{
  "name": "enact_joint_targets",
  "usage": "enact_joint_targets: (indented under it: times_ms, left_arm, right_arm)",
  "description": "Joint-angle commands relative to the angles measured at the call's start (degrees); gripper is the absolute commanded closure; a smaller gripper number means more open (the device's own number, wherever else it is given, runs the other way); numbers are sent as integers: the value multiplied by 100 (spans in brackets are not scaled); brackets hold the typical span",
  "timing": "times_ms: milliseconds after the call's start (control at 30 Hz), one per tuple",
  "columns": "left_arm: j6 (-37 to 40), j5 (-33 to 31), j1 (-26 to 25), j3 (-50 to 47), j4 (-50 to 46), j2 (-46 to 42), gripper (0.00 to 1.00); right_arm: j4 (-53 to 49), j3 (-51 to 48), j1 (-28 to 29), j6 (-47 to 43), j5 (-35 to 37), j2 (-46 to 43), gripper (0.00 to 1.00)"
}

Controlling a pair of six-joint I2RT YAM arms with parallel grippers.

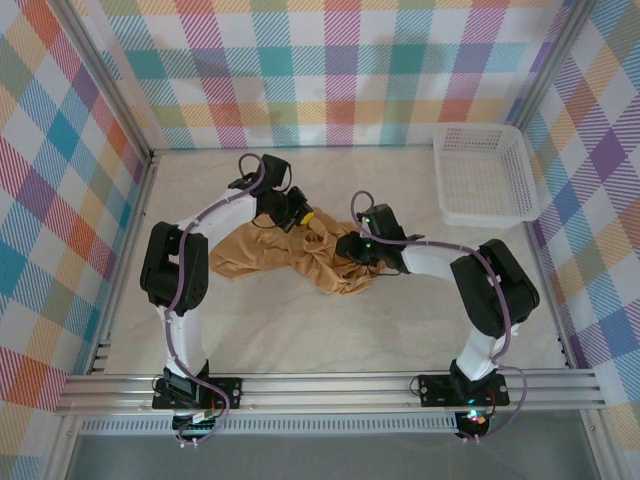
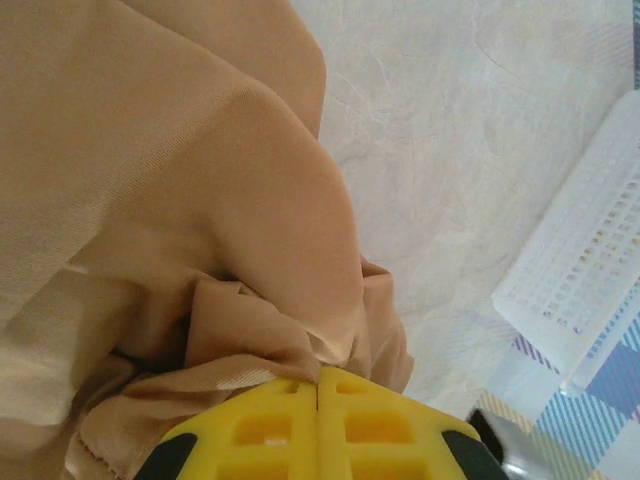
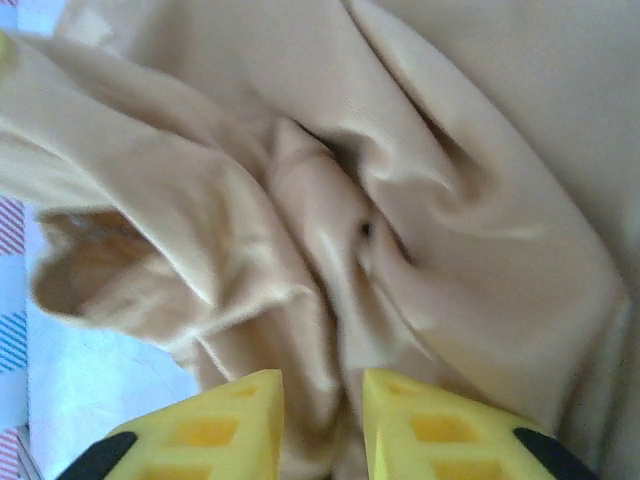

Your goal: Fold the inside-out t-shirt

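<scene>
From my overhead feed, the tan t-shirt (image 1: 262,256) lies crumpled at the centre of the pale, marble-patterned table (image 1: 300,335). It is a long, soft heap running from 9 o'clock to 3 o'clock, smoother and flatter on its 9 o'clock half and bunched into deep wrinkles towards 3 o'clock.

The left gripper (image 1: 303,214) sits at the 12 o'clock edge of the heap. On its wrist camera I see the 2 yellow, waffle-ribbed fingers (image 2: 270,430) pressed flat together, and gathered pleats of the matte, finely woven cloth (image 2: 200,200) draw in to their tips, so the left gripper (image 2: 318,378) is pinching a fold of the t-shirt. Beyond the cloth, at 3 o'clock in that view, is a corner of the white plastic mesh basket (image 2: 580,270), its wall pierced with rows of small slots.

The right gripper (image 1: 352,250) is at the 3 o'clock end of the heap, low on the wrinkles. Its wrist camera shows the right gripper (image 3: 320,380) with its yellow fingers (image 3: 235,425) spread apart, and a rounded ridge of the shiny, rumpled fabric (image 3: 430,220) lying in the gap.

On the overhead, the mesh basket (image 1: 487,176) stands at 2 o'clock of the table, rectangular with flared walls, well apart from the t-shirt
</scene>
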Motion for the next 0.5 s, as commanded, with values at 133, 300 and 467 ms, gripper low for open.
enact_joint_targets:
  times_ms: [133, 300, 467]
  left_arm:
    - [846, -721, 155, 223, -949, -621, 50]
    - [1392, -1042, 502, -5, -1517, -1008, 33]
    - [1869, -1634, 1209, -1154, -1831, -1770, 32]
  right_arm:
    - [-764, 1067, 191, -18, 448, 483, 56]
    - [-1083, 1413, 301, -6, 480, 777, 49]
    - [-1649, 1603, 396, -304, 844, 750, 41]
